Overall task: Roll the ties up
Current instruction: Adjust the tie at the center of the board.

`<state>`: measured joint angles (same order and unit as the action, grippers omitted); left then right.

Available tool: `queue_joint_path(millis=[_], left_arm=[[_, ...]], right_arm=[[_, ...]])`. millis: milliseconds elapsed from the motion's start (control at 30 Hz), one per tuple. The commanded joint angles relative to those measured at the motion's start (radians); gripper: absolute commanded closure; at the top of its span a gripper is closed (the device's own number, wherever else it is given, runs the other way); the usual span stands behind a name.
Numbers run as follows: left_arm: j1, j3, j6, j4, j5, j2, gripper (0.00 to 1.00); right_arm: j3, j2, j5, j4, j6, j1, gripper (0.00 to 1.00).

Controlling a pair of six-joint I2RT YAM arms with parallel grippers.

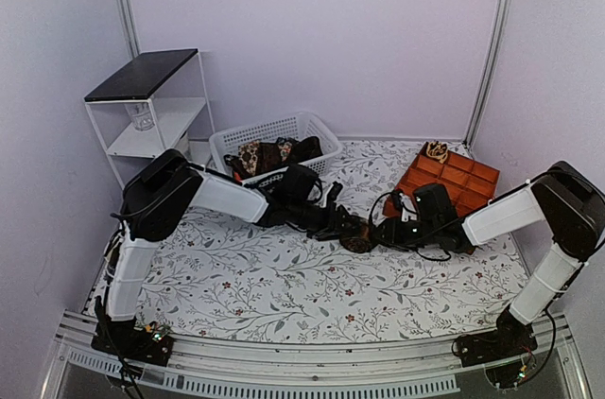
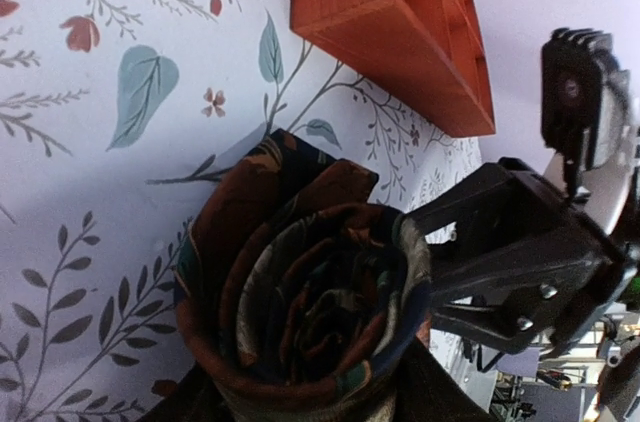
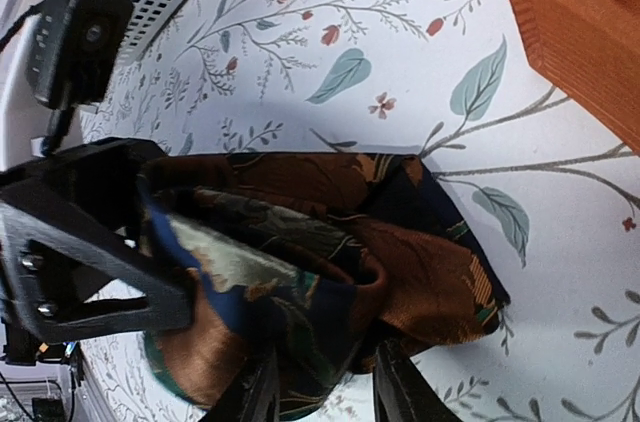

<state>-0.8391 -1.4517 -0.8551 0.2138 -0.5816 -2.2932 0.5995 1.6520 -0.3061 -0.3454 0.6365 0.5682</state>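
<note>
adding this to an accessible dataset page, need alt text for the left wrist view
A rolled tie in dark brown, rust and green print fills the lower centre, its loose spiral facing the camera. The black right gripper meets the coil from the frame's right; an orange compartment tray sits behind on the floral tablecloth.

Soft, even light leaves only faint shadows on the table (image 1: pixel 284 286), while the rolled tie (image 2: pixel 310 302) looks dark and slightly blurred in both wrist views.
</note>
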Motion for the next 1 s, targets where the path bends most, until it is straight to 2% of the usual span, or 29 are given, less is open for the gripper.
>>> queue_joint_path(millis=[0,133,233,333,500,567,667,800,967], left_arm=[[-0.043,0.063,0.079,-0.04,0.032,0.009,0.51],[-0.043,0.142,-0.007,0.107,0.014,0.028,0.49],[-0.041,0.157,-0.053,0.152,0.003,0.036,0.5],[-0.037,0.17,-0.119,0.214,-0.016,0.042,0.51],[-0.042,0.206,-0.23,0.308,-0.027,0.055,0.45],[-0.047,0.227,-0.257,0.352,-0.027,0.063,0.51],[-0.052,0.235,-0.207,0.326,-0.006,0.074,0.71],[-0.061,0.269,-0.099,0.285,0.032,0.099,0.79],[-0.084,0.321,0.057,0.308,0.069,0.141,0.79]], right_arm=[[-0.006,-0.101,-0.031,0.021,0.002,-0.001,0.66],[-0.012,-0.062,-0.062,0.003,-0.003,-0.001,0.67],[-0.023,-0.03,-0.105,-0.048,0.028,0.004,0.67],[-0.03,-0.018,-0.09,-0.052,0.06,0.016,0.67],[-0.047,-0.008,-0.039,-0.057,0.085,0.042,0.7],[-0.056,-0.008,-0.036,-0.068,0.093,0.045,0.7],[-0.06,-0.048,-0.029,-0.055,0.094,0.045,0.69],[-0.067,-0.207,0.006,0.045,0.053,0.044,0.59],[-0.072,-0.339,-0.046,0.156,-0.034,0.044,0.34]])
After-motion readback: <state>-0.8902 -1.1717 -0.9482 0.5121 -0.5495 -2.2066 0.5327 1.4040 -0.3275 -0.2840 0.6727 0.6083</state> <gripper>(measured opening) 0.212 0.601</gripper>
